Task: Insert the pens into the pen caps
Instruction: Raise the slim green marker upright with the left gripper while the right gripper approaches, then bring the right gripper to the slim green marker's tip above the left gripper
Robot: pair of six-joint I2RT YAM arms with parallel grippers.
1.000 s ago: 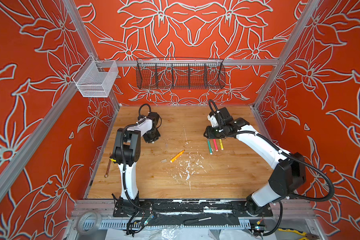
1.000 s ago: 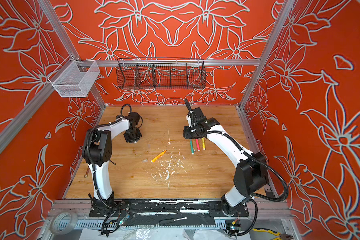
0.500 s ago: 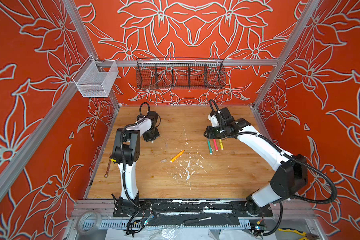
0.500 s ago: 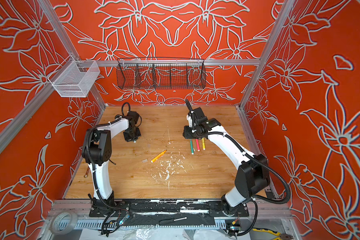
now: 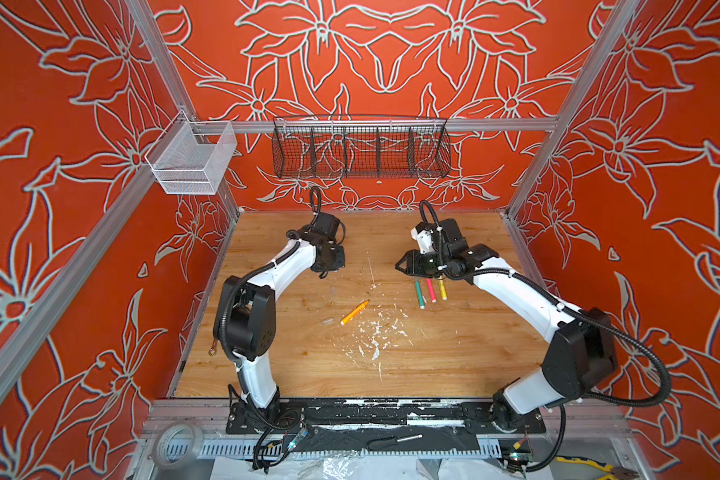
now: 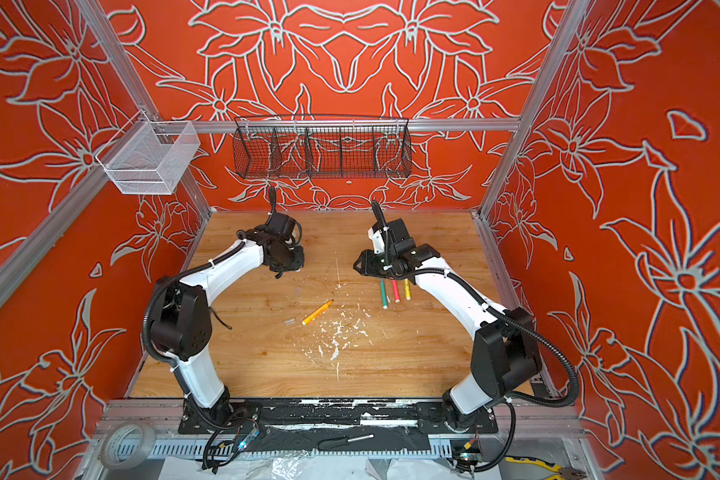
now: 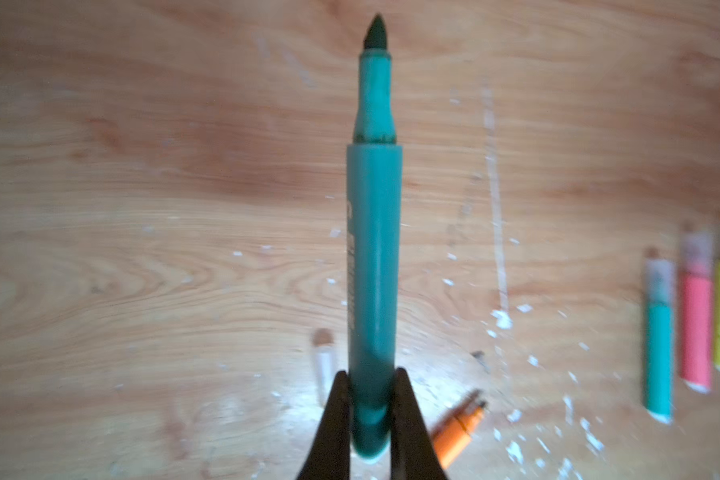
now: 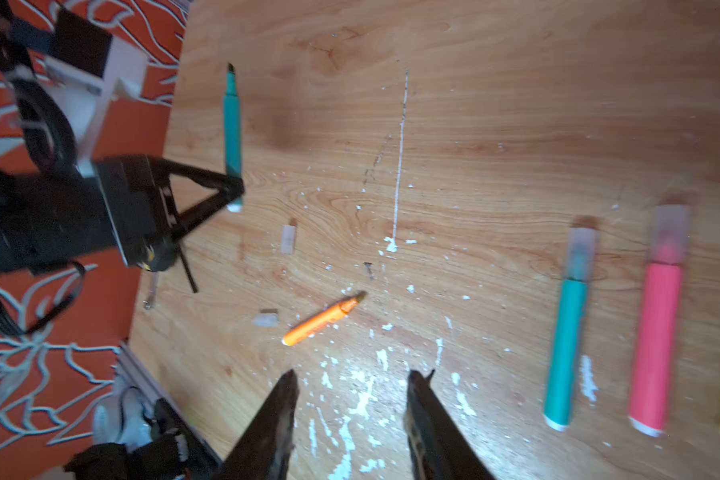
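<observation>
Wood table [image 5: 454, 357], top views: pale boards, paint flecks [image 5: 375, 336] mid-table.
Left gripper [image 5: 327, 268], top views: over the far left part; its load is too small to tell here.
Right gripper [image 5: 404, 264], top views: just past the far ends of a three-pen row, touching none.
Row, top views: capped teal [image 5: 419, 293], pink pen [image 5: 430, 290], yellow pen [image 5: 442, 289], side by side.
Orange pen [image 5: 354, 312], top views: alone mid-table, uncapped; loose cap [image 5: 327, 321] just beside its butt.
Teal pen [image 7: 374, 249], left wrist: bare tip pointing away, clamped near its white butt between the left gripper's fingers [image 7: 337, 415], clear of the wood.
Second cap [image 7: 323, 370], left wrist: lying flat left of the teal pen, blurred.
Row, left wrist: all three wear clear caps.
Right gripper, right wrist: jaws apart, nothing between them, over the flecks.
Caps, right wrist: second cap near the left gripper, loose cap by the orange pen; both on the table, on no pen.
Risk, grip: I judge the butt-only hold weak; a push on the tip could swing the teal pen in the fingers.
Risk, cap: small, clear, light; it may skid from closing jaws or get pinched crooked.
Risk, mating: an off-axis cap would likely jam on the tip or pop free.
Risk, reach: arms meeting mid-table could bump or scatter the row.
</observation>
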